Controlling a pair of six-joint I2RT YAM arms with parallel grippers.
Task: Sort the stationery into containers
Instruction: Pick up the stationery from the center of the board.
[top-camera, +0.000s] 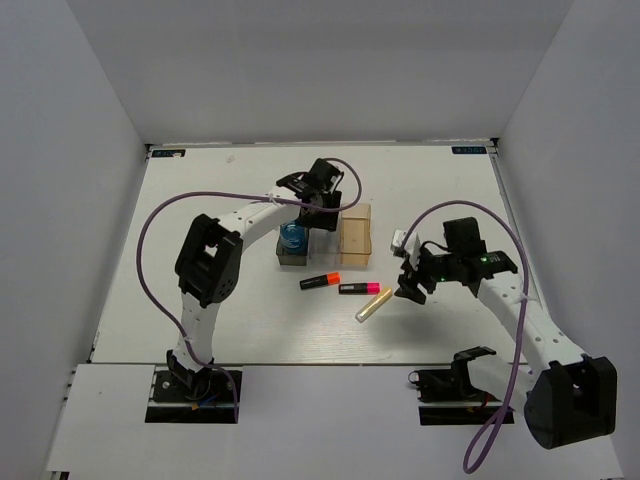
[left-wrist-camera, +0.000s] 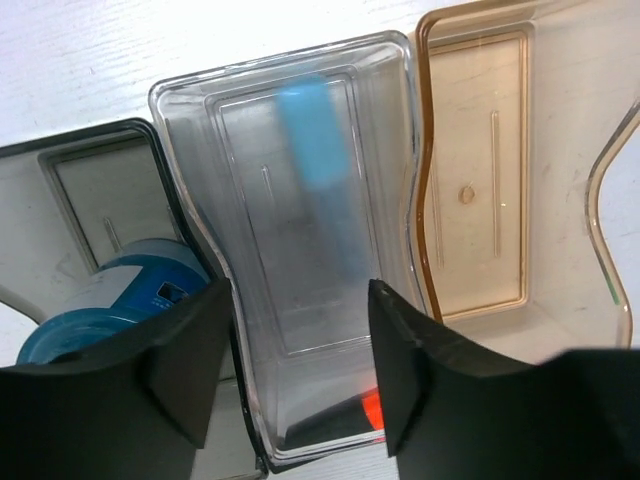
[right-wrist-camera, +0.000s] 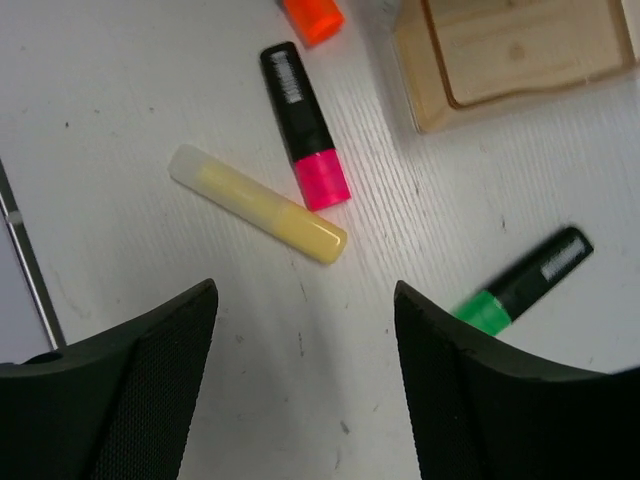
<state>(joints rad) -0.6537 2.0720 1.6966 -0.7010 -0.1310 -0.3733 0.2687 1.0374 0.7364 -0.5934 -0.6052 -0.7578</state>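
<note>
My left gripper (top-camera: 318, 200) (left-wrist-camera: 297, 300) hangs open and empty above the clear bin (left-wrist-camera: 300, 120). A light-blue stick (left-wrist-camera: 315, 140) shows blurred inside that bin. The blue roll (left-wrist-camera: 120, 300) (top-camera: 292, 236) sits in the smoky dark grey bin (left-wrist-camera: 60, 170). The tan bin (left-wrist-camera: 480, 170) (top-camera: 355, 237) holds nothing. My right gripper (top-camera: 410, 285) (right-wrist-camera: 303, 300) is open and empty above the table. To its left lie the pale yellow stick (right-wrist-camera: 258, 204) (top-camera: 373, 305), the pink-ended highlighter (right-wrist-camera: 305, 128) (top-camera: 359, 288) and the orange-ended highlighter (right-wrist-camera: 312, 17) (top-camera: 320, 281). A green-ended highlighter (right-wrist-camera: 525, 280) lies beyond it, toward the back of the table.
The three bins stand in a row at the table's middle, the dark grey bin (top-camera: 291, 252) on the left. White walls close in the table on three sides. The left arm's purple cable (top-camera: 150, 230) loops over the left half.
</note>
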